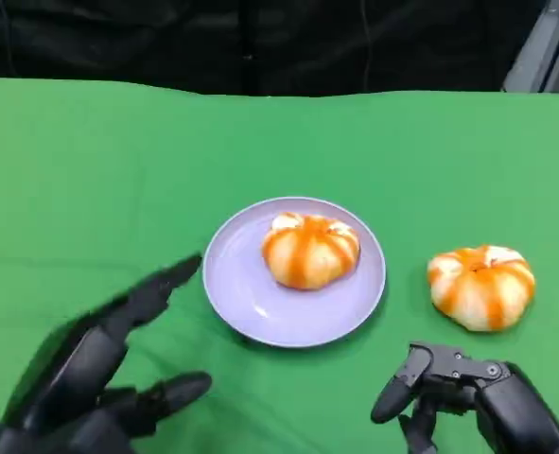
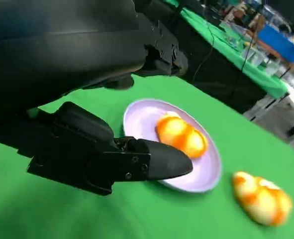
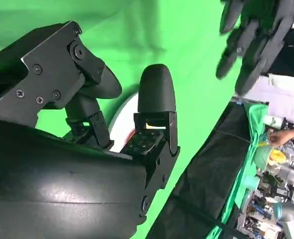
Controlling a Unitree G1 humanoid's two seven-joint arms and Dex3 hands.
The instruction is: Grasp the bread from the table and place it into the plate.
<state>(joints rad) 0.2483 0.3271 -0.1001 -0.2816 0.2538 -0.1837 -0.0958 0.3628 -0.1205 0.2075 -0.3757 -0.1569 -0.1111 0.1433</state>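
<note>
Hovering empty with fingers spread at lower right, the right hand (image 1: 468, 392) is idle near the bread (image 1: 481, 286) lying on the bench beside the plate (image 1: 251, 293).

One orange-striped round bread (image 1: 310, 250) sits in the lilac plate (image 1: 251, 293), a little right of its middle. A second bread (image 1: 481, 286) of the same kind lies on the green table (image 1: 90, 189), near the plate's right.
</note>
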